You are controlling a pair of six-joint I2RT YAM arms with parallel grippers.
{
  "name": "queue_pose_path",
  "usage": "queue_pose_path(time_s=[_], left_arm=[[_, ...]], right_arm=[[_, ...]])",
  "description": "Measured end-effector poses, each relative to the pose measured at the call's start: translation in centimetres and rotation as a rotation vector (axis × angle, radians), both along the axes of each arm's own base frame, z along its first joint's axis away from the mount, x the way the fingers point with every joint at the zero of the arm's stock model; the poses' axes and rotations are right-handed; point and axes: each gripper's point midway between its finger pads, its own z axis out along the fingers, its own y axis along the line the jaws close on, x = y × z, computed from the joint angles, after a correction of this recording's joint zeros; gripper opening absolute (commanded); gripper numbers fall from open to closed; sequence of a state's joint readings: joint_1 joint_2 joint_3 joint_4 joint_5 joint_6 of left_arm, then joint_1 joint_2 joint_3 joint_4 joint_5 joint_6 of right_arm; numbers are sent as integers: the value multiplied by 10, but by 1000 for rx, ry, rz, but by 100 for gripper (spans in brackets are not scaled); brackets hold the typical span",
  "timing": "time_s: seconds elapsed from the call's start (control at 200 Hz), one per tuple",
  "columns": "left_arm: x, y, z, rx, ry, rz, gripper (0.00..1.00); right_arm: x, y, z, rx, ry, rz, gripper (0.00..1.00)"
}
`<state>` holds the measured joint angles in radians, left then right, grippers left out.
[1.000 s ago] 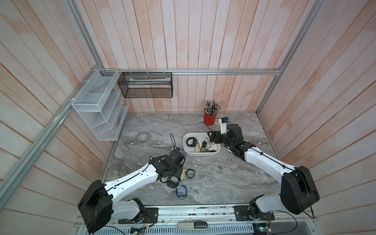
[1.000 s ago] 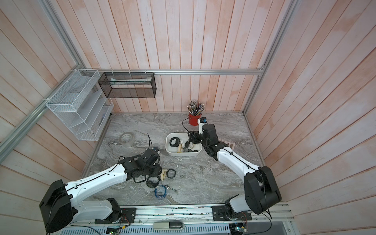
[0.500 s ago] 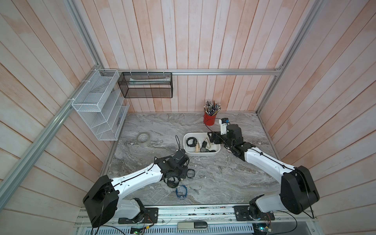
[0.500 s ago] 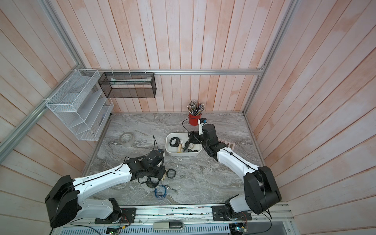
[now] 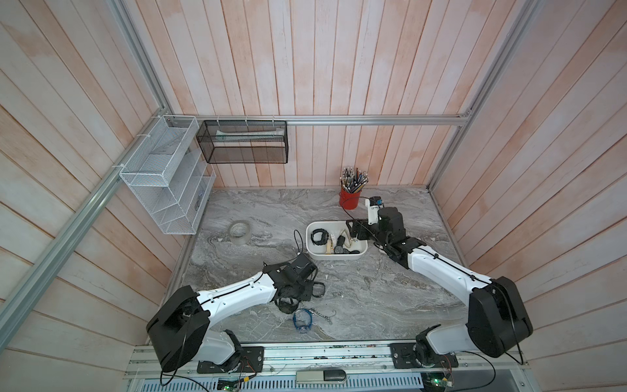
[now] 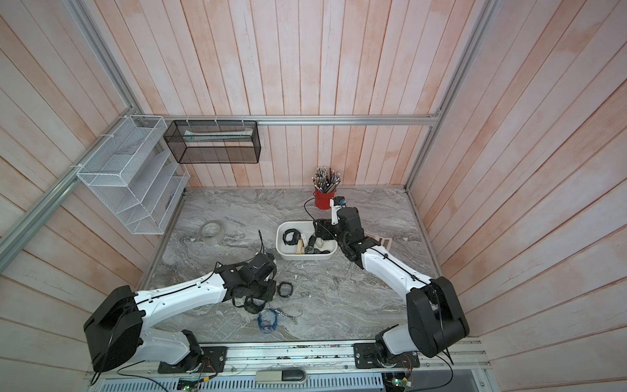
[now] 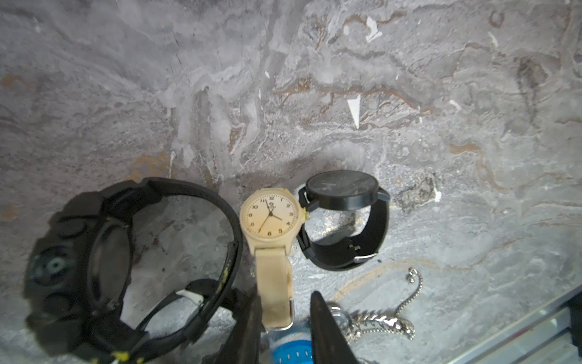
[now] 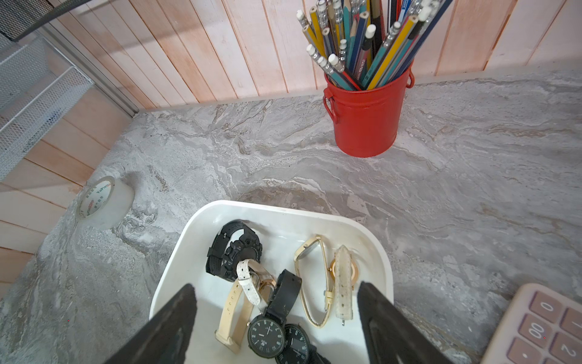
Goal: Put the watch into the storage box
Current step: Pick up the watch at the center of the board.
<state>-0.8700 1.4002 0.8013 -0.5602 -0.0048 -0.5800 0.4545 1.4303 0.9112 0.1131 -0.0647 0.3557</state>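
Left pincer stands narrow round the strap end of the cream watch: one finger on the strap, a gap at the other, not clamped. The watch lies on the desk near its front edge, long axis straight out from the jaws, face at the far end. Chunky black watch and slim black watch crowd either side. Storage box sits well apart toward the back edge, with the right pincer spread wide over it. Left arm nearer; likely its carry.

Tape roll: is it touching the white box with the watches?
Apart. Both top views show bare tabletop between the tape roll and the box; the right wrist view shows the same gap.
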Motion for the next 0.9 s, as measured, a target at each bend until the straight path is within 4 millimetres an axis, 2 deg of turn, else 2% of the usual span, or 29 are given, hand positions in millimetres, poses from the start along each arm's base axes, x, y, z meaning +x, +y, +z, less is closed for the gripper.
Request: queue_pose_path(time_s=[0.23, 0.39, 0.58, 0.9], left_arm=[[-1, 1, -7, 16, 14, 0, 29], [-1, 1, -11, 23, 22, 5, 21], [0, 0, -13, 22, 22, 8, 3], [2, -2, -11, 18, 15, 9, 0]], right_arm=[[0, 0, 0, 0, 0, 0, 82], [0, -1, 0, -1, -1, -3, 82], [-1, -2, -6, -8, 9, -6, 82], [-1, -3, -6, -8, 6, -12, 82]])
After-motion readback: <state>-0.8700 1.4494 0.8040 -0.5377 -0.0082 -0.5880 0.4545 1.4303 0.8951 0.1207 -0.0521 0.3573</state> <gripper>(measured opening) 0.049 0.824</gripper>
